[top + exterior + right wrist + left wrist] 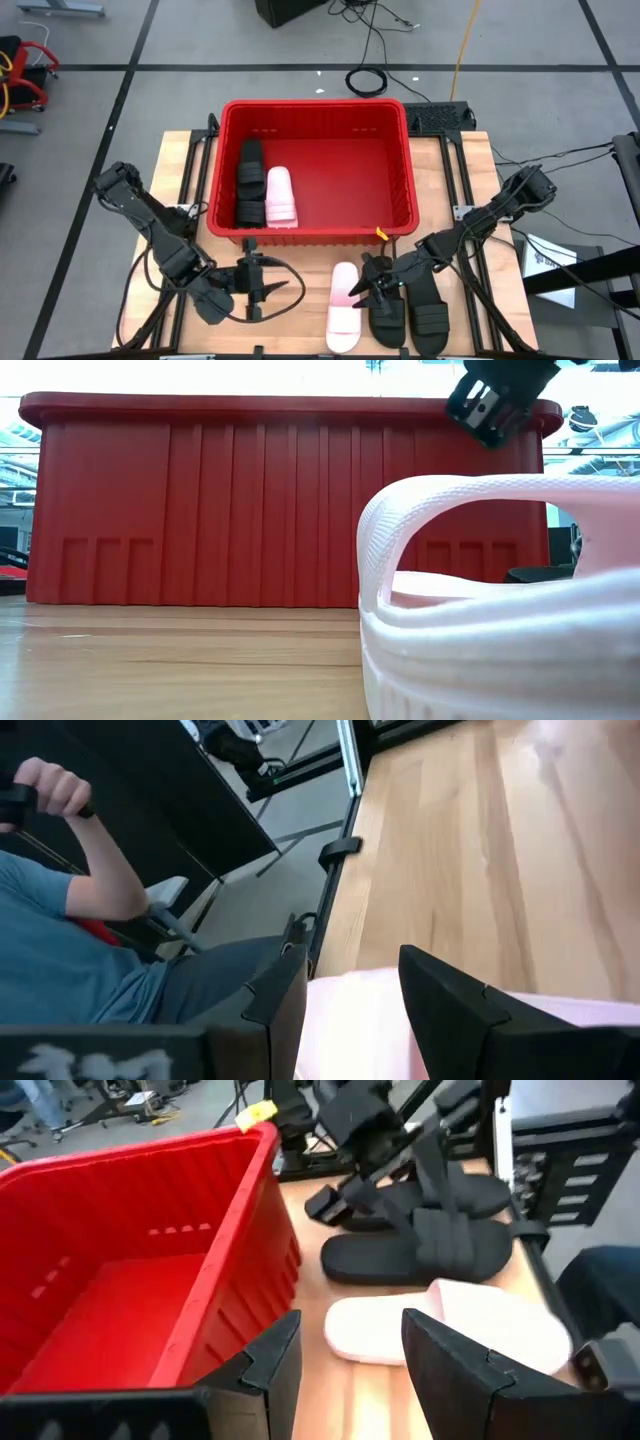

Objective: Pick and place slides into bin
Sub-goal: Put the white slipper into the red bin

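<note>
The red bin point(315, 108) stands at the table's far middle. In it, black slides point(248, 180) lie along the left wall with a pale pink slide point(280, 196) beside them. On the table near the front edge lie a pale pink slide point(344, 310) and two black slides point(390, 315) point(432, 318). My right gripper point(362, 292) is open, above the pink slide's right side and the nearest black slide. The right wrist view shows the pink slide point(350, 1025) below its fingers. My left gripper point(262, 284) is open and empty, left of the pink slide, pointing at it point(440, 1325).
A small yellow tag point(381, 233) sits on the bin's near right rim. Bare wood point(300, 320) lies between my left gripper and the pink slide. A person in a blue shirt point(60, 960) sits beyond the table's edge. Cables point(368, 80) lie on the floor behind the bin.
</note>
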`<state>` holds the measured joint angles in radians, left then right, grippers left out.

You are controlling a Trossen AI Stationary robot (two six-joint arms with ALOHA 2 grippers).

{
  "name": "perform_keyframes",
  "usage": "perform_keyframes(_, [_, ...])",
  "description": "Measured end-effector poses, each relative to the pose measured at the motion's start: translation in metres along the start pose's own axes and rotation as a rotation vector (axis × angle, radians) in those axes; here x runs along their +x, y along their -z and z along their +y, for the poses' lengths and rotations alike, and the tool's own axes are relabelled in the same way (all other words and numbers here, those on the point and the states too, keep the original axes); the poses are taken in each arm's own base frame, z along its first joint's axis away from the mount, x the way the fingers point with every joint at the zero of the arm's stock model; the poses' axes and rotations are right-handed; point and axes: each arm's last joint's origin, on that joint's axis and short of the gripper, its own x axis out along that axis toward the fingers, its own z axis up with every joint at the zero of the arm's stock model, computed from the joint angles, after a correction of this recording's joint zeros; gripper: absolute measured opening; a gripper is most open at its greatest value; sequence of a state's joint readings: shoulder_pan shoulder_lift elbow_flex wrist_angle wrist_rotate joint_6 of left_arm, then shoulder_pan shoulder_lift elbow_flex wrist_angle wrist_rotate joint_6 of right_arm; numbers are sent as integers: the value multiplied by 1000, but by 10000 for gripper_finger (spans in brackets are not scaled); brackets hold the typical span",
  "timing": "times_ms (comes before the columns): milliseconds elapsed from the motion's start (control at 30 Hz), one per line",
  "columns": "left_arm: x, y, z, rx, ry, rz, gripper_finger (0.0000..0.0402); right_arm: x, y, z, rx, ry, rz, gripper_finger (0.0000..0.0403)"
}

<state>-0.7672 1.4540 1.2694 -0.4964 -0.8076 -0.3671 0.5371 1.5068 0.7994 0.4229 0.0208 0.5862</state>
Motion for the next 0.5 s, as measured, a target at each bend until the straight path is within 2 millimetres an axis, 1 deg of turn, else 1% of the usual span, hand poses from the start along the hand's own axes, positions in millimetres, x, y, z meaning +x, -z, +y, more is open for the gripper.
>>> perform_keyframes(167, [4, -7, 2, -38, 11, -41, 168, 5, 7, -2, 9, 16, 28, 153])
perform_keyframes(300, [3, -7, -2, -55, 125, -8, 168, 9, 14, -6, 37, 43, 68, 153])
perform_keyframes(500, [2, -8, -4, -64, 134, -25, 168, 18, 20, -20, 81, 98, 98, 153])
